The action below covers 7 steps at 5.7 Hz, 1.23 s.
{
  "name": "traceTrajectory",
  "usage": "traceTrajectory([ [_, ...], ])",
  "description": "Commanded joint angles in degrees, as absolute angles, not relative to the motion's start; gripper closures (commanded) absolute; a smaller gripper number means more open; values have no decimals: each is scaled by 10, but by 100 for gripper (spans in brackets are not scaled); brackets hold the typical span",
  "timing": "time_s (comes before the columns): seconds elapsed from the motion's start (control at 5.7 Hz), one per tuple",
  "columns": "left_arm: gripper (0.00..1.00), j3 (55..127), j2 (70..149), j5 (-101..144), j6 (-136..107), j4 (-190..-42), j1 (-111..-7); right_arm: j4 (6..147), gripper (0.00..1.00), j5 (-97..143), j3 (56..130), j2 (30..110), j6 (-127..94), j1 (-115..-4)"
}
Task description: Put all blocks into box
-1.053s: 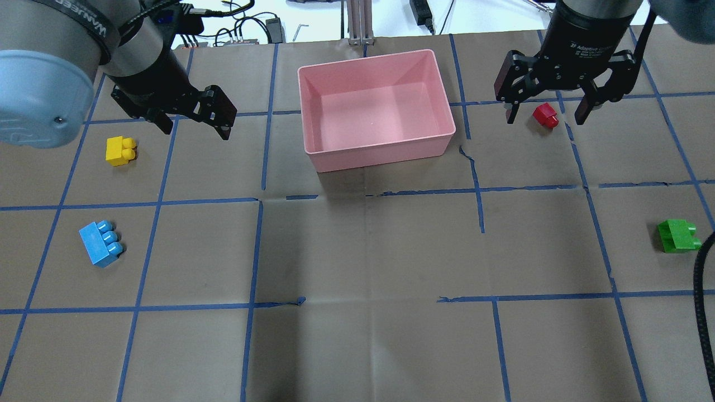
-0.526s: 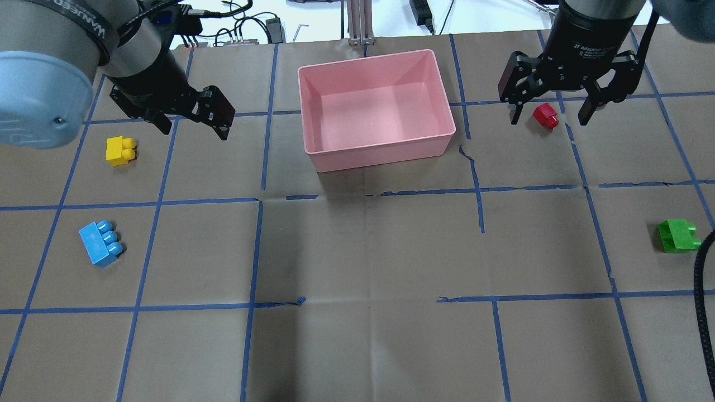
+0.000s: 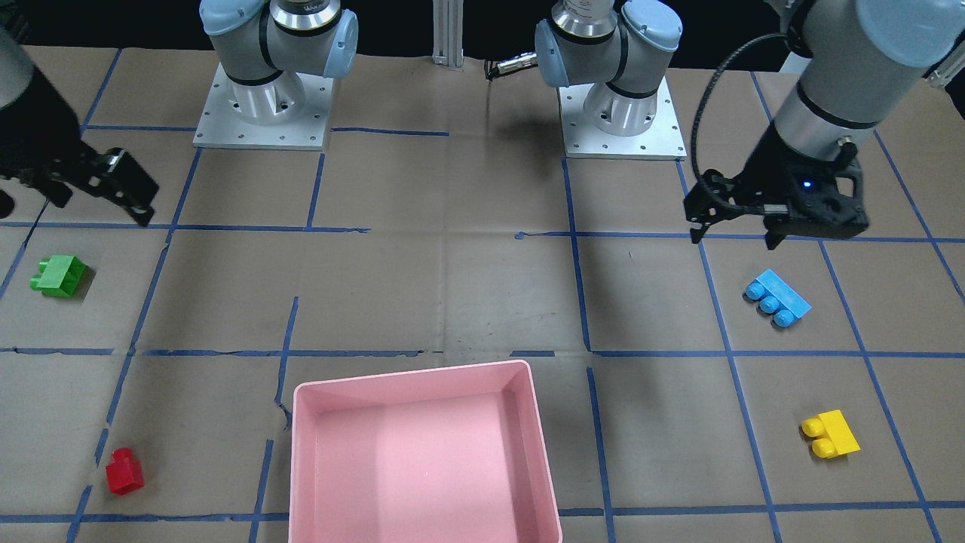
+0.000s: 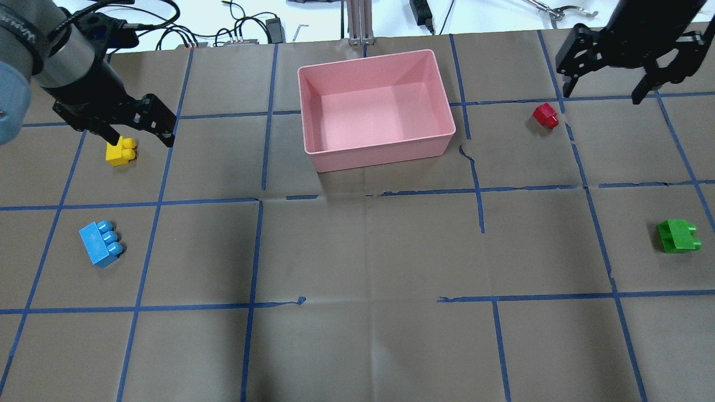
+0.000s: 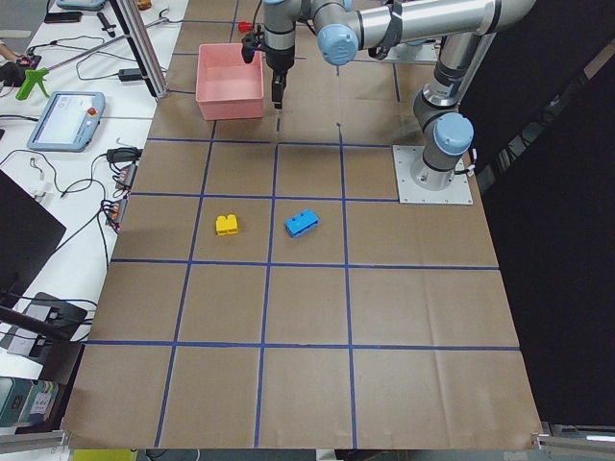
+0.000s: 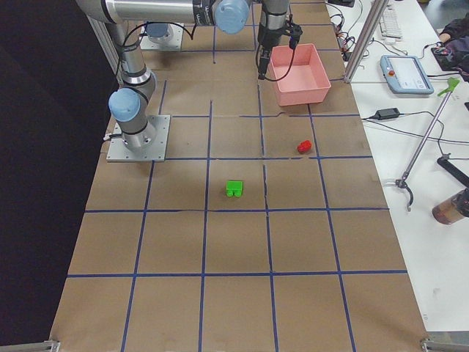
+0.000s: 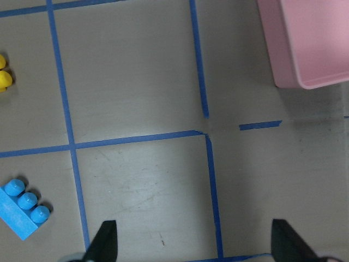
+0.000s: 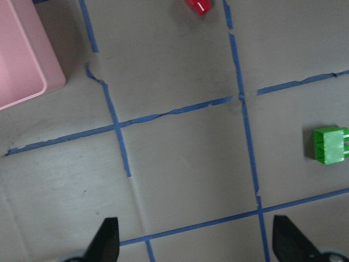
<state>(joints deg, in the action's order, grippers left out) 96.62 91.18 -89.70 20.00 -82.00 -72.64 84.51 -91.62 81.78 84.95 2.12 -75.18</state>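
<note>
On the brown papered table, 4 blocks are listed, all outside the pink box, in which 0 are seen. The yellow block and blue block lie on the robot's left. The red block and green block lie on its right.

Change noted: 0.5 s ago the right gripper was high above the red block. It is now found shifted toward the far right corner, claw spread and nothing held, while the red block is left where it lay. The left gripper, formerly nearer the box, has been carried leftward. It is now seen over the far edge of the yellow block, claw likewise spread and empty.

Judgement: the red pickup appears to have been abandoned, the blue block is the likelier next target, and 0 of 4 placements are done.

Views compared: the overhead view suggests near contact with the yellow block. In the left wrist view, only a sliver of that block is shown at the frame edge, far from the spread fingertips, so a high hover is inferred. In the right wrist view the red block is cut off at the top edge.
</note>
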Motion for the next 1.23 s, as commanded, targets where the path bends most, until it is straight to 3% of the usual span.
traceTrajectory([
  [0.0, 2, 1026, 938, -891, 243, -730, -599, 893, 1, -922, 821, 836, 195, -638],
  [0.35, 1, 1056, 1042, -890, 210, -595, -522, 904, 1, -921, 822, 817, 328, -499],
  [0.7, 1, 1071, 1063, -889, 56, -584, -518, 921, 1, -921, 836, 815, 363, -454],
  [1.05, 1, 1094, 1113, -894, 55, -545, -514, 984, 1, -914, 939, 816, 365, -455],
])
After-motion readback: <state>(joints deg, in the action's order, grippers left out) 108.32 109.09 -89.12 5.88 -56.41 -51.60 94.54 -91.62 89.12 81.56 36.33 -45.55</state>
